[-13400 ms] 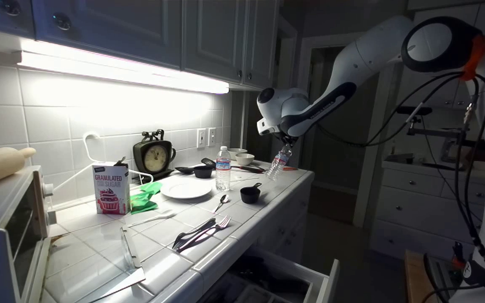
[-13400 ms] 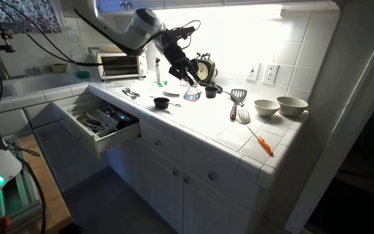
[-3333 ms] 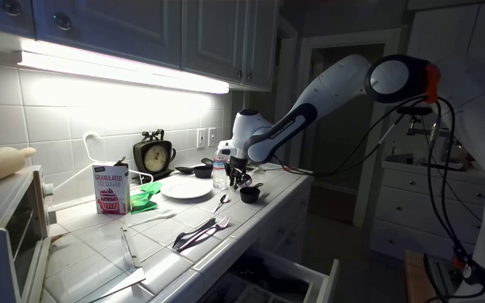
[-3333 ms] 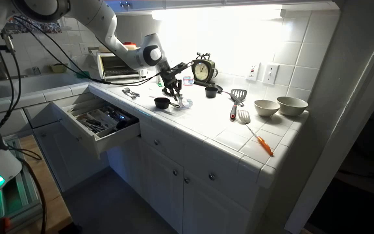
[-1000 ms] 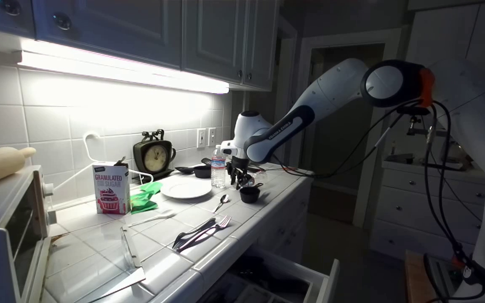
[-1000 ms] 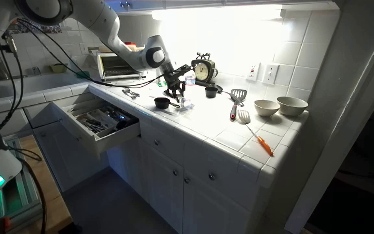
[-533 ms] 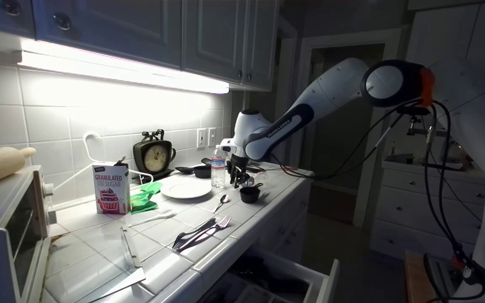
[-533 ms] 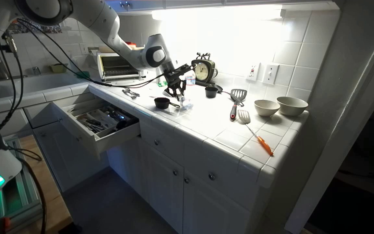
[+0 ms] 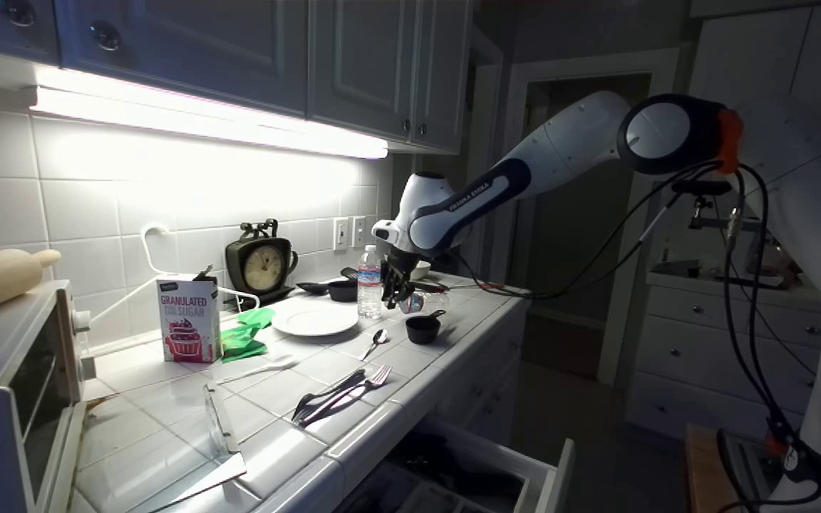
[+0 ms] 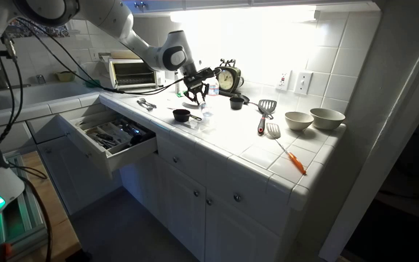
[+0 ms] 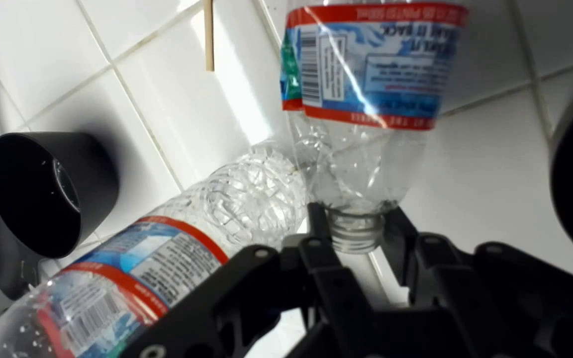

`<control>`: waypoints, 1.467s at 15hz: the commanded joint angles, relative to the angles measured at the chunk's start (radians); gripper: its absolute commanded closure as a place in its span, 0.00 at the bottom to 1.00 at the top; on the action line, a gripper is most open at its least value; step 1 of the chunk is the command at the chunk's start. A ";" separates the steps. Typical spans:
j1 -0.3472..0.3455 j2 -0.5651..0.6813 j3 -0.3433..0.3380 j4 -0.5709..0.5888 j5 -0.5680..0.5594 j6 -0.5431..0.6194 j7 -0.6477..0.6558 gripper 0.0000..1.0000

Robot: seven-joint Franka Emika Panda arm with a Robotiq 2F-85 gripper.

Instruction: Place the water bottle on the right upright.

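The water bottle, clear with a red-and-blue label and bare neck threads, is held by my gripper. Both fingers press on its neck. In both exterior views the gripper is low over the counter. The water bottle is tilted, neck raised toward the gripper, body sloping down to the counter. Whether its base touches the tiles is unclear. A second, capped bottle stands upright beside the gripper. It also shows behind the gripper and in the wrist view.
A black measuring cup stands close beside the held bottle. A white plate, another black cup, spatulas and two bowls are on the counter. An open drawer juts out below the front edge.
Earlier, the bottle was held steeply tilted farther along the counter; 3.3 seconds ago it lay low near the cup. In the last half second the gripper has risen, lifting the bottle's neck.
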 commanded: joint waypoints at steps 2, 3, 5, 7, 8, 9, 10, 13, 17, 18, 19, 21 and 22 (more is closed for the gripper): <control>-0.066 -0.032 0.081 -0.010 0.122 0.012 -0.054 0.92; -0.078 -0.037 0.095 -0.012 0.146 0.013 -0.065 0.92; -0.104 -0.048 0.125 -0.017 0.196 0.016 -0.094 0.92; -0.130 -0.060 0.155 -0.022 0.253 0.014 -0.131 0.92; -0.144 -0.066 0.169 -0.024 0.283 0.011 -0.149 0.92; -0.154 -0.069 0.179 -0.023 0.308 0.009 -0.168 0.92; -0.164 -0.074 0.190 -0.023 0.335 0.004 -0.185 0.92; -0.191 -0.088 0.217 -0.030 0.409 -0.010 -0.244 0.92; -0.225 -0.100 0.245 -0.034 0.505 -0.042 -0.330 0.92; -0.242 -0.103 0.260 -0.033 0.538 -0.071 -0.369 0.92; -0.255 -0.109 0.269 -0.037 0.568 -0.094 -0.407 0.92; -0.270 -0.124 0.269 -0.045 0.621 -0.135 -0.469 0.92; -0.273 -0.135 0.263 -0.049 0.650 -0.152 -0.489 0.92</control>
